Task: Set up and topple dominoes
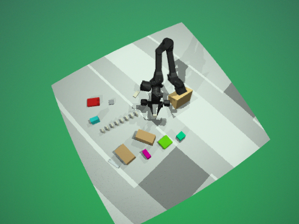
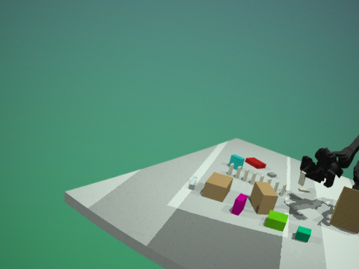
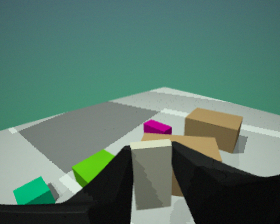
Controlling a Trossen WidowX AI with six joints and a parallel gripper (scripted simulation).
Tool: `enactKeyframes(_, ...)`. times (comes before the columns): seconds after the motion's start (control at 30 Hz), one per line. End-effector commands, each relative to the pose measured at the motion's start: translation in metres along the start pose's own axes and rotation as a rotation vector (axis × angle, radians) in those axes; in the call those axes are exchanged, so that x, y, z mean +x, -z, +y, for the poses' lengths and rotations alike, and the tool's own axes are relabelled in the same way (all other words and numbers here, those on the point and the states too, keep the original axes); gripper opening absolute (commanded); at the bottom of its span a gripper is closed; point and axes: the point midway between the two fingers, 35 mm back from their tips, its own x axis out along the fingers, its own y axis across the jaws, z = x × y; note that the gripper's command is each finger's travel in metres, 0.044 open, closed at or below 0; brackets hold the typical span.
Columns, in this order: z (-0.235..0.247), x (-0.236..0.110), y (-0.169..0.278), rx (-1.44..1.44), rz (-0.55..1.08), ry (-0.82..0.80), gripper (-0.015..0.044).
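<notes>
A row of several cream dominoes (image 1: pixel 119 122) (image 2: pixel 257 178) stands on the table. My gripper (image 1: pixel 155 115) (image 2: pixel 304 172) (image 3: pixel 150 150) is shut on another cream domino (image 1: pixel 155 115) (image 2: pixel 302 178) (image 3: pixel 151 175). It holds that domino upright, low over the table, a short way beyond the row's end nearest the arm. One more domino (image 1: pixel 136 94) (image 2: pixel 303 189) lies flat on the table behind the gripper. In the wrist view the held domino fills the gap between the two black fingers.
Two tan boxes (image 1: pixel 145 136) (image 1: pixel 124 153) (image 2: pixel 264 197) (image 2: pixel 217 186), a magenta block (image 1: pixel 146 153) (image 2: pixel 239 204), a green block (image 1: pixel 164 141) (image 2: pixel 276 220) and a teal block (image 1: pixel 180 135) (image 2: pixel 303 233) lie in front of the row. A red block (image 1: pixel 93 101), cyan block (image 1: pixel 94 119) and small grey block (image 1: pixel 111 101) lie behind it.
</notes>
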Motion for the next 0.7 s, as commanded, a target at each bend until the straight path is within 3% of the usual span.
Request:
enactKeyframes(0.0,0.002,0.0,0.0,-0.003,-0.003,-0.001,0.0107)
enactKeyframes(0.67,-0.003,0.004,0.022,-0.007,0.01,-0.01,0.0107)
